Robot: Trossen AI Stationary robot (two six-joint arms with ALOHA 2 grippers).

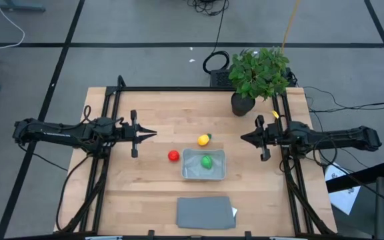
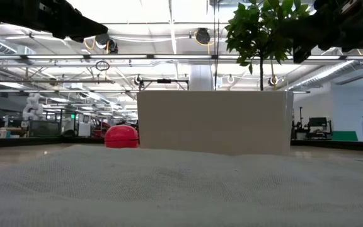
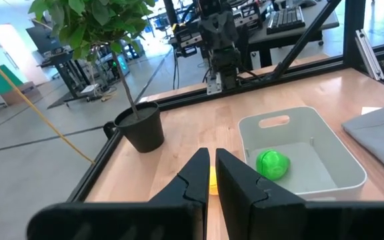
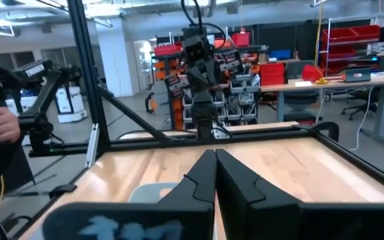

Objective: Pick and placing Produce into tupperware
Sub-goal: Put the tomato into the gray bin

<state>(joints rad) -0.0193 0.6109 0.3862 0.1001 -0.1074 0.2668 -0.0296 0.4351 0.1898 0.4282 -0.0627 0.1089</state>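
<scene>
The clear bluish tupperware (image 1: pixel 203 165) sits at the table's middle, and the green round piece (image 1: pixel 207 161) lies inside it (image 3: pixel 273 164). The red round piece (image 1: pixel 173 155) rests on the wood just left of the container and shows in the low view (image 2: pixel 121 135). The yellow piece with a green tip (image 1: pixel 205 139) lies on the wood beyond the container's far edge. My left gripper (image 1: pixel 153 134) hovers shut left of these, above the table. My right gripper (image 1: pixel 243 138) hovers shut on the right. Both point toward the centre.
A potted leafy plant (image 1: pixel 257 77) stands at the far right of the table. A folded grey cloth (image 1: pixel 205 212) lies near the table's near edge. Black frame rails (image 1: pixel 95 173) run along the left and right sides. Bare wood lies between the grippers and the container.
</scene>
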